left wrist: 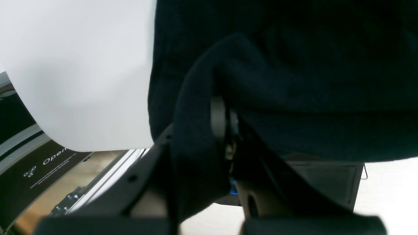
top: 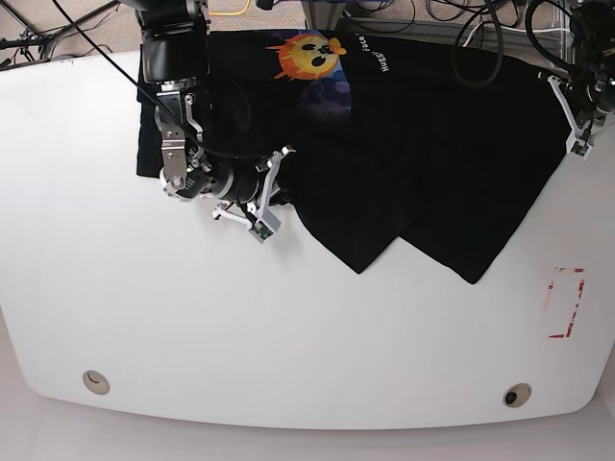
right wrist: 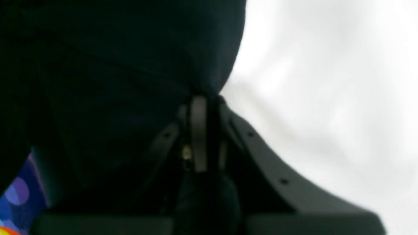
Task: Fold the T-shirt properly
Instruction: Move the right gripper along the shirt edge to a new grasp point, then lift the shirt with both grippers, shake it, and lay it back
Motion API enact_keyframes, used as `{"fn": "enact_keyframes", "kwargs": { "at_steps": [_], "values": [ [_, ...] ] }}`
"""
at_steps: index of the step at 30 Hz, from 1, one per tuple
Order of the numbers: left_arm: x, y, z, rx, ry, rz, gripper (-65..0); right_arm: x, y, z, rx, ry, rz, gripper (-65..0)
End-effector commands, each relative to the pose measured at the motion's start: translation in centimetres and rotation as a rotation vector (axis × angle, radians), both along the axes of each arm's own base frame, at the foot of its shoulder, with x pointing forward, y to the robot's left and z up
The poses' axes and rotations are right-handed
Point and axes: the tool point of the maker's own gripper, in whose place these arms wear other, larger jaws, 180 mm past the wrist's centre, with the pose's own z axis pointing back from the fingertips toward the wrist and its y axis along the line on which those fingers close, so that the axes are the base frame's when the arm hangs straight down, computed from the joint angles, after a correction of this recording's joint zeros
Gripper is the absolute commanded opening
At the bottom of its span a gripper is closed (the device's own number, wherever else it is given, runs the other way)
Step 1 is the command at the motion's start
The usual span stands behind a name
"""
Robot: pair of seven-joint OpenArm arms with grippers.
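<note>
A white table [top: 288,346] with rounded corners fills the base view, with cables and equipment along its far edge; a small red rectangular outline [top: 565,303] is marked near its right side. The T-shirt [top: 432,163], black, lies spread over the far half of the table, its lower edge falling in two pointed corners toward the middle; the orange-yellow flaming face print [top: 309,56] on a blue-purple patch sits near the far edge, with small white lettering just beside it. The right claw [top: 282,188] lies low at the shirt's left-hand edge in the base view; in the right wrist view its fingers [right wrist: 199,130] are pressed together on a bunch of the black cloth. The left claw [top: 569,113] is at the shirt's far right corner; in the left wrist view its fingers [left wrist: 218,120] are pressed together, pinching a thick fold of the same cloth, which drapes over one side of the claw.
</note>
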Motion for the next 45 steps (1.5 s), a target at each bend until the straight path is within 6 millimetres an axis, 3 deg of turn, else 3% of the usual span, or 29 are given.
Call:
{"fn": "enact_keyframes", "kwargs": {
  "at_steps": [1, 8, 18, 24, 28, 36, 38, 41, 45],
  "values": [
    [0.4, 0.6, 0.9, 0.028, -0.012, -0.013, -63.9, 1.0, -0.5, 1.6, -0.026, -0.057, 0.007, -65.0],
    [0.8, 0.6, 1.2, 0.030, -0.024, -0.020, -63.9, 1.9, -2.3, 4.2, -0.081, -0.145, 0.010, -65.0],
    [4.3, -2.4, 4.1, 0.064, -0.129, -0.145, -63.9, 3.6, -7.4, 8.0, -0.153, -0.237, -0.104, -65.0],
    [7.5, -5.1, 6.1, 0.067, -0.217, -0.241, -63.9, 5.3, -9.7, 10.6, -0.185, -0.312, -0.141, -64.8],
    [9.6, -5.8, 7.6, 0.070, -0.279, -0.260, -63.9, 6.1, -11.4, 12.0, -0.218, -0.350, -0.160, -64.8],
    [15.6, -7.4, 12.7, 0.081, -0.466, -0.299, -63.9, 9.5, -14.4, 17.0, -0.283, -0.474, -0.187, -64.8],
    [17.6, -8.1, 14.7, 0.071, -0.539, -0.298, -63.9, 10.7, -15.3, 19.2, -0.302, -0.521, -0.198, -64.8],
    [19.8, -9.2, 17.5, 0.043, -0.643, -0.289, -63.9, 12.1, -16.3, 20.6, -0.312, -0.541, -0.217, -64.8],
    [22.5, -10.9, 22.0, 0.029, -0.776, -0.315, -63.7, 14.0, -17.8, 24.9, -0.337, -0.625, -0.245, -64.8]
  ]
}}
